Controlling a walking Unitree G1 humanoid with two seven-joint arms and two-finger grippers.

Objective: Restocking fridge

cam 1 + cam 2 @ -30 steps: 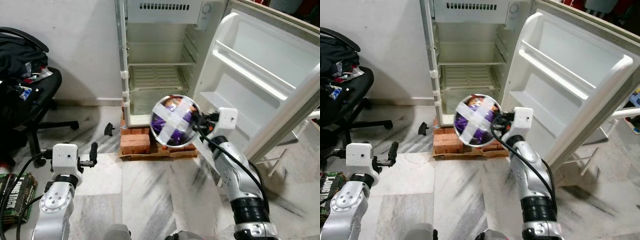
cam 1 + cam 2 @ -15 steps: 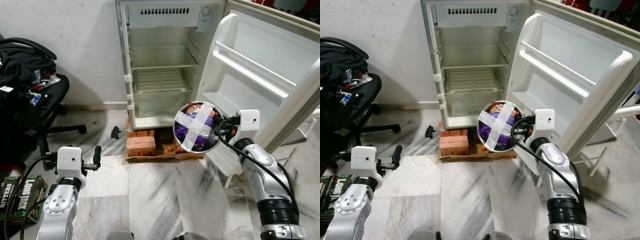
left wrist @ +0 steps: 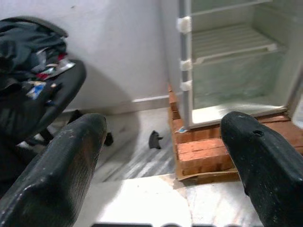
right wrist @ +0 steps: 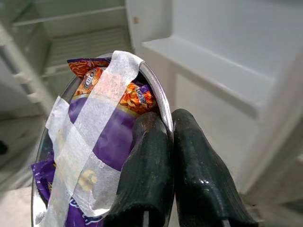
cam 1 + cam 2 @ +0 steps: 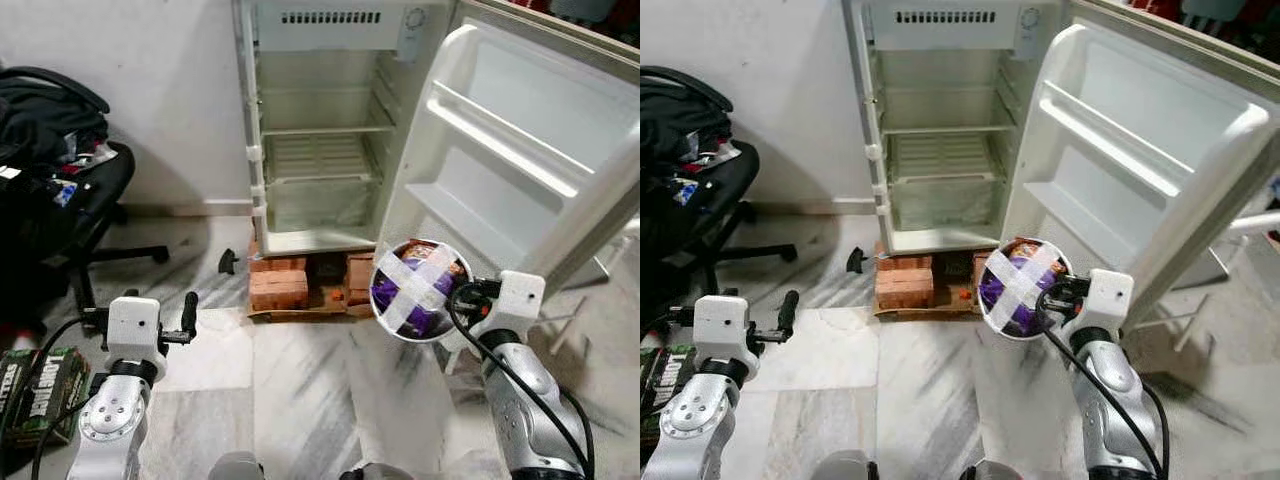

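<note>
The right gripper (image 4: 165, 142) pinches the rim of a taped bowl (image 5: 418, 291) of snack packets, carrying it before the open fridge (image 5: 320, 130) for shelving, while the left gripper (image 3: 161, 151) hangs spread and empty.

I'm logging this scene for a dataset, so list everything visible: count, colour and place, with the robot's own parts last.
Fridge: one, white, against the wall ahead, standing on bricks, shelves bare.
Fridge door: one, white, swung open to the robot's right.
Bricks: a low stack, red-brown, under the fridge.
Bowl: one, metal, holding purple and orange snack packets under crossed white tape, before the open door.
Office chair: one, black, piled with dark clothes, on the robot's left.
Box: one, dark green with printed lettering, on the floor at far left.
Small black object: one, on the floor left of the bricks; cannot identify.
Left claw: black fingers open, held low.
Right claw: black fingers pinching the bowl's rim.
</note>
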